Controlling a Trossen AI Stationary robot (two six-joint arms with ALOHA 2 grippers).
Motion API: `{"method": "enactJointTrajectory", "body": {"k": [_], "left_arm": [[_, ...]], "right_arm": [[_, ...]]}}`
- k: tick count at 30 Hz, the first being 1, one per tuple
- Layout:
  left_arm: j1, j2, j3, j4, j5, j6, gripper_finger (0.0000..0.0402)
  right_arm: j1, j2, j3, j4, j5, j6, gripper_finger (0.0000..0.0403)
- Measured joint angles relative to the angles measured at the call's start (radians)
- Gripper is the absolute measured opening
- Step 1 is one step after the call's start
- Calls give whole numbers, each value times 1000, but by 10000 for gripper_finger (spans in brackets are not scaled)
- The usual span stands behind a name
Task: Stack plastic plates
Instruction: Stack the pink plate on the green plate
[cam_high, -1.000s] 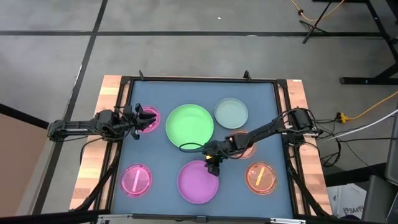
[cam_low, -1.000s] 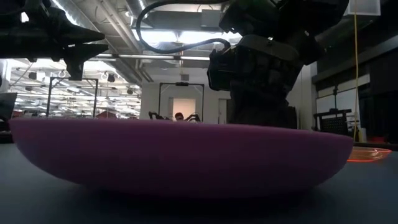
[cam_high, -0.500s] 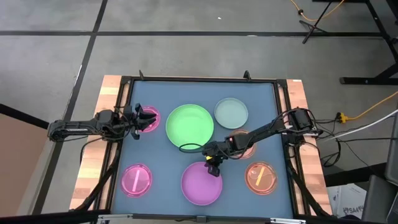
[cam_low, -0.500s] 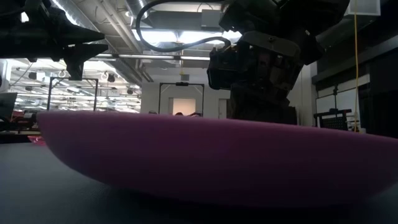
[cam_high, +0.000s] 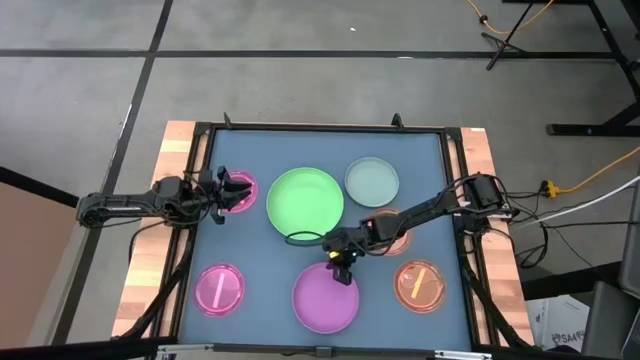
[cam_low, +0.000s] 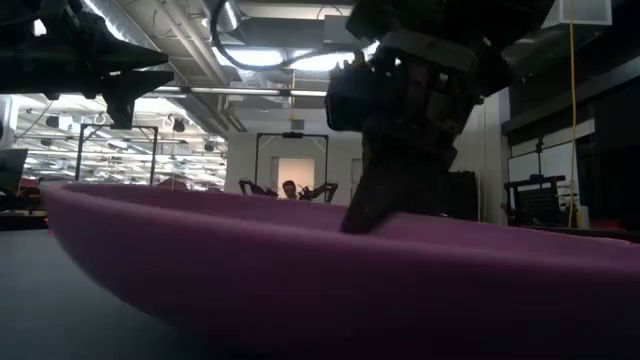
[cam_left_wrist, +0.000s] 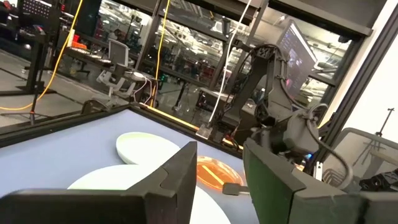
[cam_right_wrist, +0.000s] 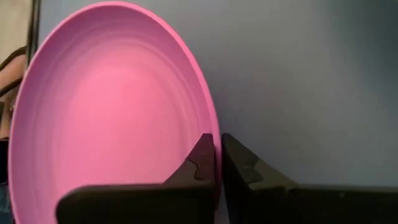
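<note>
The purple plate (cam_high: 325, 300) lies near the table's near edge and fills the low view (cam_low: 300, 270). My right gripper (cam_high: 340, 268) is shut on its far rim. My left gripper (cam_high: 226, 190) is open and empty, hovering over a small pink plate (cam_high: 240, 193) at the far left. The green plate (cam_high: 305, 203) rests flat on the mat at the middle. The pale blue-grey plate (cam_high: 372, 181) lies behind it to the right. A second pink plate (cam_high: 219, 289) lies near left. One orange plate (cam_high: 420, 284) lies near right, and another (cam_high: 388, 235) is partly hidden under my right arm. My right gripper pinches the purple plate's far rim (cam_right_wrist: 214, 146) between its two fingers, one finger (cam_right_wrist: 200, 167) inside the bowl and one (cam_right_wrist: 244, 169) outside. The fingers come from above, pointing down. In the low view the plate sits tilted; its underside is hidden there.
A black frame (cam_high: 320, 128) runs around the blue mat. Wooden strips (cam_high: 152, 240) border it left and right. Bare mat shows between the purple plate and the near-left pink plate.
My right gripper has drawn the purple plate a little toward the table's right edge, and has now shut on the rim. In the low view the plate has gone from level to tilted, and a finger now shows inside it.
</note>
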Motion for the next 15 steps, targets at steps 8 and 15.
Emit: {"method": "enactJointTrajectory", "body": {"k": [8,15], "left_arm": [[0,0,0,-32,0,0,124],[0,0,0,-41,0,0,124]], "right_arm": [[-9,0,104,-88,-10,-78,1],[-63,0,217,-199,-51,-157,0]]}}
